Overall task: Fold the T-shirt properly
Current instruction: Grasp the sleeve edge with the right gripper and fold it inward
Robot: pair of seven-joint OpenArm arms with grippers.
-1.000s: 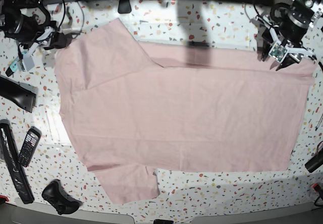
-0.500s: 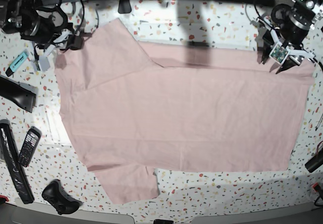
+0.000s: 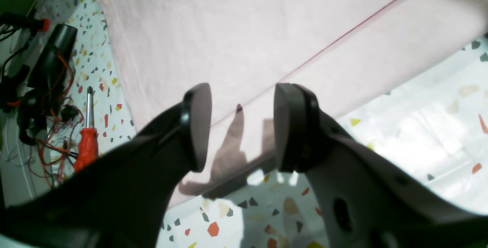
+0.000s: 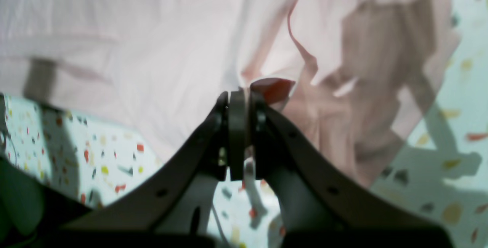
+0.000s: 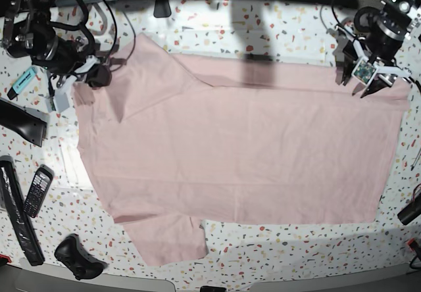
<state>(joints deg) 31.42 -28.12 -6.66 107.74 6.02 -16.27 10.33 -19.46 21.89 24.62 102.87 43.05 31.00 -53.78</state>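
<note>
The T-shirt [image 5: 243, 147] lies on the speckled table with its upper long side folded over, pale pink with its plain side up and its sleeves toward the left. My right gripper [image 5: 108, 67] is at the upper sleeve's outer edge. In the right wrist view this gripper [image 4: 238, 101] is shut, with a fold of the T-shirt [image 4: 160, 50] pinched at its tips. My left gripper [image 5: 356, 83] hovers over the shirt's upper right hem corner. In the left wrist view that gripper [image 3: 242, 126] stands open above the hem of the T-shirt [image 3: 244, 34], with nothing between its fingers.
Along the table's left edge lie a teal marker [image 5: 25, 78], black bars [image 5: 20, 121], a phone [image 5: 37, 190] and a black controller [image 5: 79, 256]. A red screwdriver [image 3: 87, 141] and tangled wires sit beyond the hem. A black cylinder [image 5: 411, 210] lies at the right edge.
My right gripper moved rightward onto the upper sleeve's edge and shut on it, and the sleeve tip pulled in slightly. The left gripper barely shifted and stayed open.
</note>
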